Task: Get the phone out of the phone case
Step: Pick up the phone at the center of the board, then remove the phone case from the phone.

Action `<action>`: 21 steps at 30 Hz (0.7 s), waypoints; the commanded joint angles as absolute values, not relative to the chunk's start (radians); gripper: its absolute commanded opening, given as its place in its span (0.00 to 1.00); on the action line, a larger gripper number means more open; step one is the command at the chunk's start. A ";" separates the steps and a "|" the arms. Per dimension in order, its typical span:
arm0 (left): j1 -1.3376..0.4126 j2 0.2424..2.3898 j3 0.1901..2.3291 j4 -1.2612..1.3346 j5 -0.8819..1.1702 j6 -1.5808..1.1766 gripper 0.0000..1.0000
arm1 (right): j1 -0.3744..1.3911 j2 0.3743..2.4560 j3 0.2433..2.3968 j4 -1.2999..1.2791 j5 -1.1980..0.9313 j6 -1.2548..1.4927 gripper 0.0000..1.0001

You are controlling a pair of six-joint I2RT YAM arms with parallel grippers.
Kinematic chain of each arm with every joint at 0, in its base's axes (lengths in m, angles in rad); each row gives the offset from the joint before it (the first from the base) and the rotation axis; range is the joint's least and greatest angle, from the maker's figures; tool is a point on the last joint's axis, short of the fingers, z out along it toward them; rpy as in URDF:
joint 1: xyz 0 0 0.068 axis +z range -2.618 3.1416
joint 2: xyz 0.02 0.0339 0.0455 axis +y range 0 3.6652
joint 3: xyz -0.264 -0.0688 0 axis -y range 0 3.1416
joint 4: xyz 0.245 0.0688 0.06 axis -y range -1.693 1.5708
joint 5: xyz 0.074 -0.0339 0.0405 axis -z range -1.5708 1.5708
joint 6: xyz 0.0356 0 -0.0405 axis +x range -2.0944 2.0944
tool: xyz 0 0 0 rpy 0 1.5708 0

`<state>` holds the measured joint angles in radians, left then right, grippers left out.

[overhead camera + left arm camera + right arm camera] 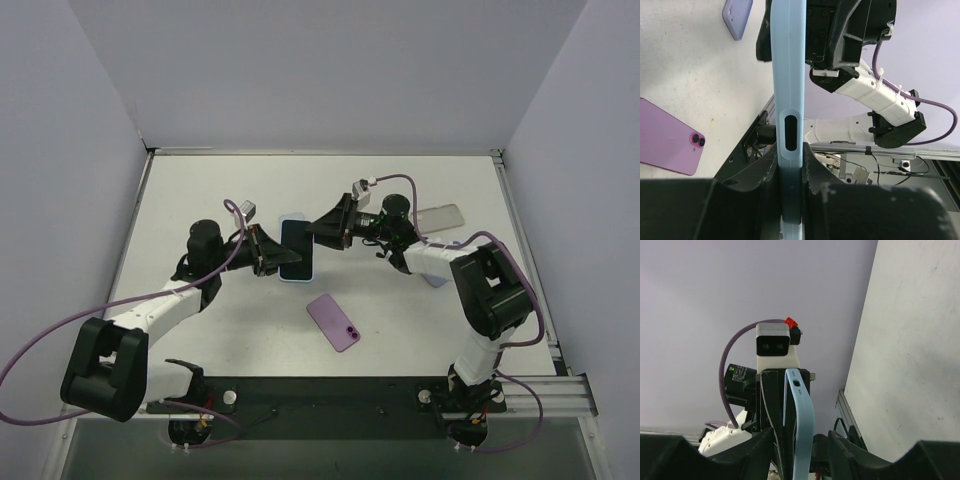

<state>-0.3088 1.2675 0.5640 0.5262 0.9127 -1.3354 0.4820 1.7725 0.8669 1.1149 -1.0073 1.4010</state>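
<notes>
While the left gripper pinched the blue phone case tight, held off the table with the phone inside, the right gripper sat slack around its far edge, so extraction looked unstarted, next needing a firm grip to peel it.

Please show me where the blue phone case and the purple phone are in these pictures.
blue phone case [788,75]: left wrist view, on its long side edge, above the slot.
purple phone [333,321]: top external view, on the middle of its back.
</notes>
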 commanded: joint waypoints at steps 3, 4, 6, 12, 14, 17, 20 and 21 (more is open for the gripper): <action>-0.313 1.243 0.572 0.617 0.908 -1.351 0.00 | 0.460 1.749 0.914 1.268 -0.969 1.485 0.41; -0.313 1.243 0.574 0.621 0.908 -1.358 0.00 | 0.460 1.758 0.916 1.343 -0.966 1.518 0.41; -0.313 1.246 0.569 0.643 0.907 -1.370 0.00 | 0.456 1.804 0.928 1.419 -0.954 1.610 0.40; -0.314 1.239 0.563 0.664 0.907 -1.387 0.00 | 0.460 1.876 0.943 1.571 -0.928 1.715 0.35; -0.313 1.236 0.563 0.663 0.907 -1.387 0.00 | 0.462 1.875 0.937 1.563 -0.931 1.706 0.34; -0.313 1.233 0.564 0.661 0.902 -1.387 0.00 | 0.462 1.867 0.922 1.552 -0.934 1.692 0.28; -0.313 1.235 0.566 0.661 0.899 -1.388 0.00 | 0.459 1.874 0.917 1.580 -0.928 1.718 0.15; -0.313 1.235 0.566 0.661 0.897 -1.388 0.00 | 0.460 1.878 0.919 1.609 -0.928 1.730 0.12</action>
